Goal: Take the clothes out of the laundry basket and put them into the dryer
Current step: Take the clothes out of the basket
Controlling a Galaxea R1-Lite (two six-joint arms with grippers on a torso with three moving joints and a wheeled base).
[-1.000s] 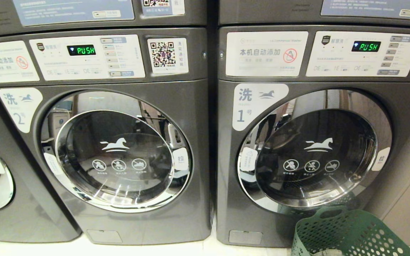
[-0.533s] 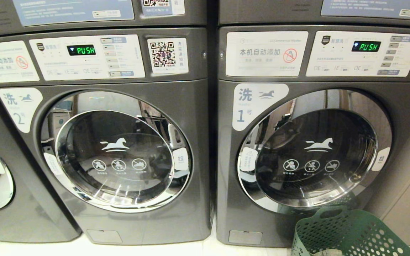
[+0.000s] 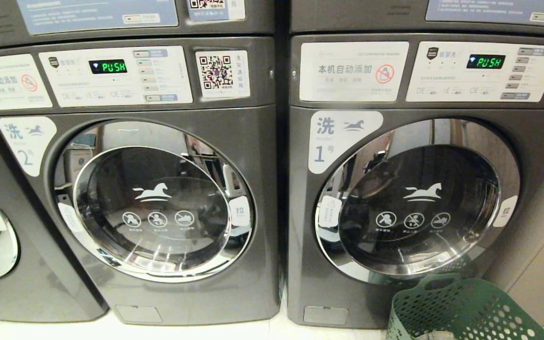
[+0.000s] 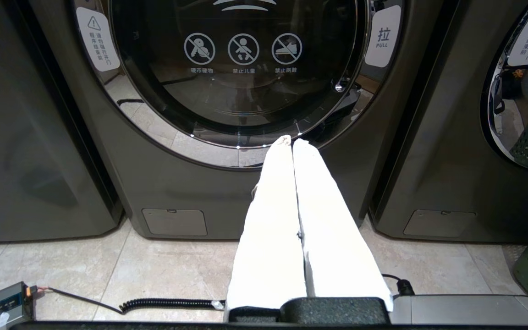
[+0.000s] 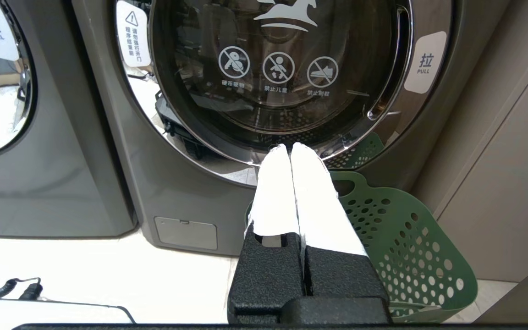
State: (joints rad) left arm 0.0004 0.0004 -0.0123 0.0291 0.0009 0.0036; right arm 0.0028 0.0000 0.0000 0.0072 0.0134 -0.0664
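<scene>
Door shut, basket at my right, nothing in hand yet.

Head view: machine number 1 (image 3: 423, 198) faces me with its door closed, and the green laundry basket (image 3: 465, 311) sits on the floor at its lower right corner; if I swing that door, it may clip the basket's rim. Left wrist view: my left gripper (image 4: 291, 142) hangs pinched together, empty, before machine number 2 (image 4: 236, 68). Right wrist view: my right gripper (image 5: 290, 147) is closed tight on nothing above the basket (image 5: 406, 247); reaching in closed, I'd only shove the clothes, which I can barely see.
</scene>
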